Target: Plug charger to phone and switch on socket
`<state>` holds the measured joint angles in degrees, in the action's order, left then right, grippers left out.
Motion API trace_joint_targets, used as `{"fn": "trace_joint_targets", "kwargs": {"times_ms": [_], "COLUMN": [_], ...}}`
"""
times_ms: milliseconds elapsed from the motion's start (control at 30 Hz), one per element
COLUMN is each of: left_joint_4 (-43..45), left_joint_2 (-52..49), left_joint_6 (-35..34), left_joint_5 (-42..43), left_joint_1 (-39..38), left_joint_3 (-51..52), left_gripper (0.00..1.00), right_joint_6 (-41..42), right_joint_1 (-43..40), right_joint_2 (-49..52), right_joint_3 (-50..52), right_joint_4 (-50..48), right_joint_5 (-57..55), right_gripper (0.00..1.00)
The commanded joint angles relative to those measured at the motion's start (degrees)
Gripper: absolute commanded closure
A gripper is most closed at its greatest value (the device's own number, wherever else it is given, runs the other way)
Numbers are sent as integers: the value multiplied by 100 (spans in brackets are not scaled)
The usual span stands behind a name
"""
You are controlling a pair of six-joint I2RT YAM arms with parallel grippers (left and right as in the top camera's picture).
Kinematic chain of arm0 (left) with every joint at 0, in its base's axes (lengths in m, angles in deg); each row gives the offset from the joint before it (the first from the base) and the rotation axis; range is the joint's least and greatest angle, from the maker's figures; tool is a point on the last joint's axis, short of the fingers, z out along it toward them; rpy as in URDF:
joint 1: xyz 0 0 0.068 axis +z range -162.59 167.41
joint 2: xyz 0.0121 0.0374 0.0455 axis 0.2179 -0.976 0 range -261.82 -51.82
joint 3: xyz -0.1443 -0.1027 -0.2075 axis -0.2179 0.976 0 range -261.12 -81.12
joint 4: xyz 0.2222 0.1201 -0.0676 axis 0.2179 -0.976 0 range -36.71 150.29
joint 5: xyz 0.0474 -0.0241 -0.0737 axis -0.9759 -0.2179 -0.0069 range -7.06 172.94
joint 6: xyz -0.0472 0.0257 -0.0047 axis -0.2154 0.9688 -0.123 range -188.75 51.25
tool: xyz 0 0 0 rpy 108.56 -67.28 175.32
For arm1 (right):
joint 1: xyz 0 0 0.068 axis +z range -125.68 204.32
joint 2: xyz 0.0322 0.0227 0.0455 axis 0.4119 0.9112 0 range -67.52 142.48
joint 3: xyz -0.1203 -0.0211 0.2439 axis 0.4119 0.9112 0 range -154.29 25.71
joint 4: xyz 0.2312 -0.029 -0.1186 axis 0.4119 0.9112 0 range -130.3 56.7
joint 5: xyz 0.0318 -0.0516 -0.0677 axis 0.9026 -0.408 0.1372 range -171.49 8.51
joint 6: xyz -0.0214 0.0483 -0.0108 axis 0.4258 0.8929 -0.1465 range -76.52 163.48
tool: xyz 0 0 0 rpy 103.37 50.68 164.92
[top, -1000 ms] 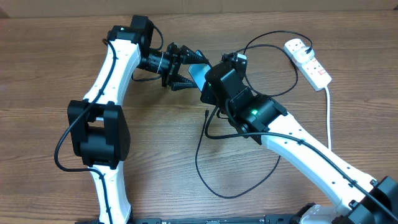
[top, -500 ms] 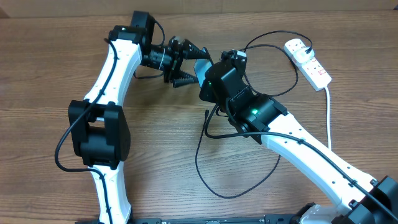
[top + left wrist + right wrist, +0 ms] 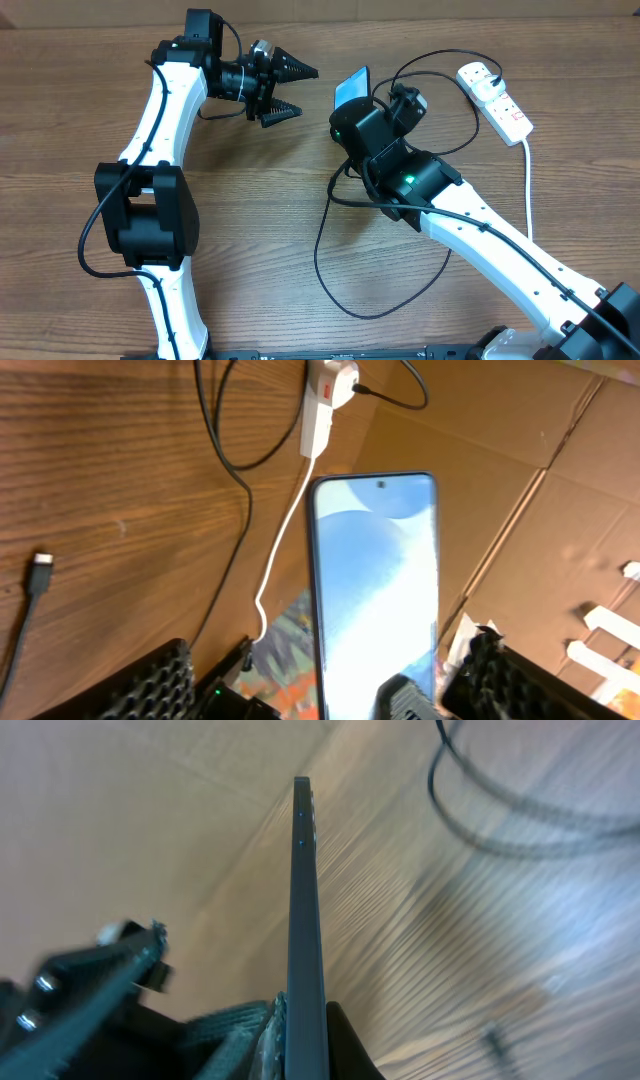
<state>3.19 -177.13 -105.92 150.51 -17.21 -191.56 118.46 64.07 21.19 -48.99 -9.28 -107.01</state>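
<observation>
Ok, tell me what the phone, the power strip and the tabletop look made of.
Phone: glossy glass front that mirrors light patches; the dark rim could be plastic or metal, unclear.
Power strip: smooth white moulded plastic with red switches.
Tabletop: wood or wood-look laminate, matt, with brown grain lines.

One phone [image 3: 351, 84]. One charger [image 3: 38, 572], a single black cable. One socket [image 3: 497, 98] near the far right corner of the one table [image 3: 250, 250], with one white cord [image 3: 528, 190]. Two arms: left arm [image 3: 165, 110], right arm [image 3: 500, 250]. Two grippers: left gripper [image 3: 309, 90], right gripper [image 3: 303, 1015].
</observation>
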Motion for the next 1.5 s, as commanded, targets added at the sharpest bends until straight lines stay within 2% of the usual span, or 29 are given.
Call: {"fn": "trace_joint_targets", "kwargs": {"times_ms": [0,67,133,400,633,867,1067,1200,1467], "left_joint_4": [31,31,17,-131,-308,-306,-304,-304,-302], "left_joint_2": [17,17,17,17,17,17,17,17,17], "left_joint_6": [-188,-317,-437,-691,-883,-1600,-1714,-1733,-1943], "left_joint_5": [219,264,354,1010,1008,1054,1357,1373,1370], "left_joint_1": [-26,-26,-31,-79,-107,-105,-107,-107,-107], "left_joint_3": [-144,-144,-144,-144,-144,-144,-144,-144,-144], "left_gripper": [21,23,24,30,34,48,53,59,65], "right_joint_6": [2114,2804,3163,3176,3180,3672,3672,3676,3797], "right_joint_1": [-20,-20,-20,-20,-20,-20,-17,-17,-15], "right_joint_2": [-2,-2,-2,-2,0,0,9,9,11], "right_joint_3": [-146,-146,-146,-146,-146,-146,-144,-144,-144], "right_joint_4": [-98,-103,-164,-555,-883,-981,-929,-935,-931], "right_joint_5": [514,839,990,1019,1016,1016,1023,1064,1215], "right_gripper": [96,96,95,96,96,96,96,96,96]}}
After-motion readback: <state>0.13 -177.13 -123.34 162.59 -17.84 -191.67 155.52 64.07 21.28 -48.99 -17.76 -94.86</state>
